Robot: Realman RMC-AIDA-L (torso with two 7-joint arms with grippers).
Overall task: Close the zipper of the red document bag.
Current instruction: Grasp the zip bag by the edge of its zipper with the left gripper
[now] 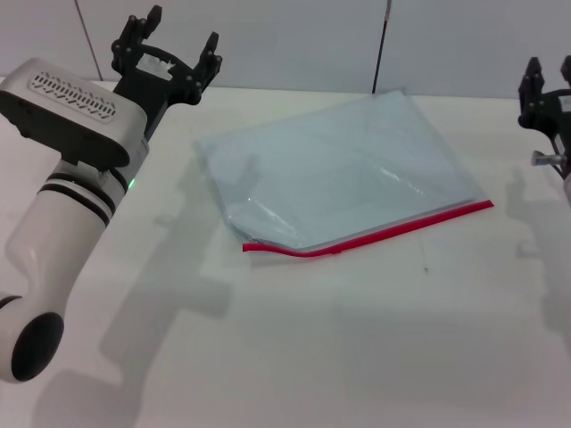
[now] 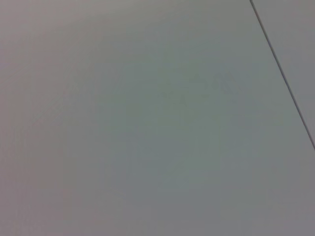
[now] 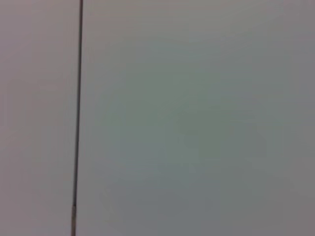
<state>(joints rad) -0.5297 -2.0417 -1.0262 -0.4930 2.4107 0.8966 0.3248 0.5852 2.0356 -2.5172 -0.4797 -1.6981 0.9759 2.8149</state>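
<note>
The red document bag point(image 1: 343, 165), a flat translucent pale blue pouch, lies in the middle of the white table point(image 1: 294, 357) in the head view. Its zipper point(image 1: 375, 235), a thin red strip, runs along the near edge and curls slightly at its left end. My left gripper point(image 1: 174, 40) is raised at the far left, well away from the bag, fingers spread open and holding nothing. My right gripper point(image 1: 546, 82) stands at the right edge of the head view, apart from the bag. Both wrist views show only a blank grey wall.
A grey wall point(image 1: 294, 40) with thin vertical seams stands behind the table. A dark seam line point(image 2: 283, 73) crosses the left wrist view, and another seam point(image 3: 78, 118) shows in the right wrist view.
</note>
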